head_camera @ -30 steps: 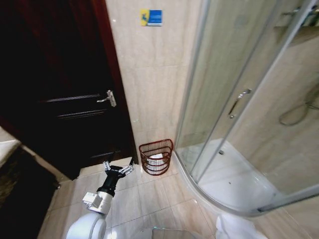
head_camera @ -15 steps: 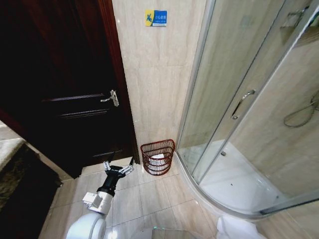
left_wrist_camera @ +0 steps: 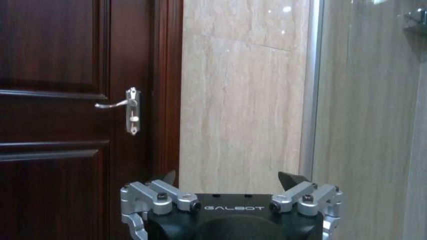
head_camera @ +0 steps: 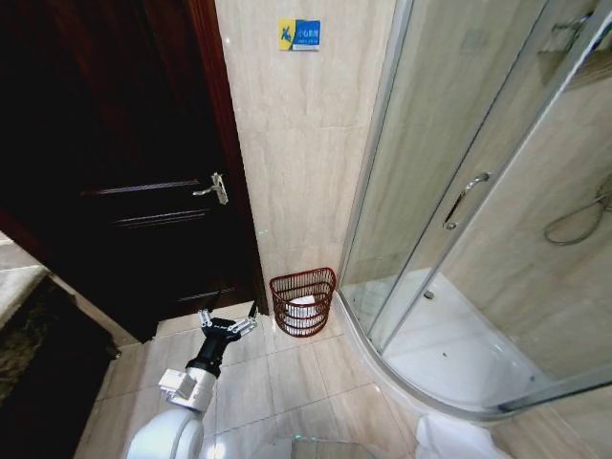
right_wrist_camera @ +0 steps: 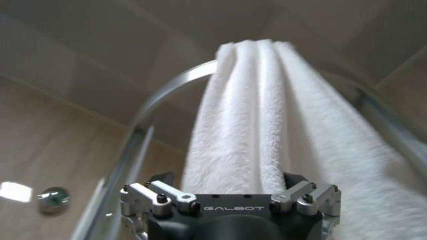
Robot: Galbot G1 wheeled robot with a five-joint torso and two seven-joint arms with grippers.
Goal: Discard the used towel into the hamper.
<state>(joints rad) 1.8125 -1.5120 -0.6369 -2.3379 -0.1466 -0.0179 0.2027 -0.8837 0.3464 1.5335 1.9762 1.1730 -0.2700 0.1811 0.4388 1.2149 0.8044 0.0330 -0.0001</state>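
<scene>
The hamper (head_camera: pixel 302 301), a small reddish-brown lattice basket, stands on the floor against the tiled wall, between the door and the shower. Something white lies inside it. My left gripper (head_camera: pixel 228 322) hovers open and empty just left of the hamper; in the left wrist view it (left_wrist_camera: pixel 230 177) faces the wall beside the door frame. My right gripper (right_wrist_camera: pixel 230 177) is open and empty before the white towel (right_wrist_camera: pixel 253 100), which hangs in long folds. Part of the towel (head_camera: pixel 449 440) also shows at the head view's lower right edge.
A dark wooden door (head_camera: pixel 115 172) with a metal handle (head_camera: pixel 212 188) stands at the left. The curved glass shower enclosure (head_camera: pixel 459 191) with its raised white tray (head_camera: pixel 449 354) fills the right. Beige floor tiles (head_camera: pixel 306 382) lie open before the hamper.
The whole head picture shifted slightly a second ago, so the camera moved. Since half a second ago nothing differs in the head picture, but my right arm is moving up while the left holds still.
</scene>
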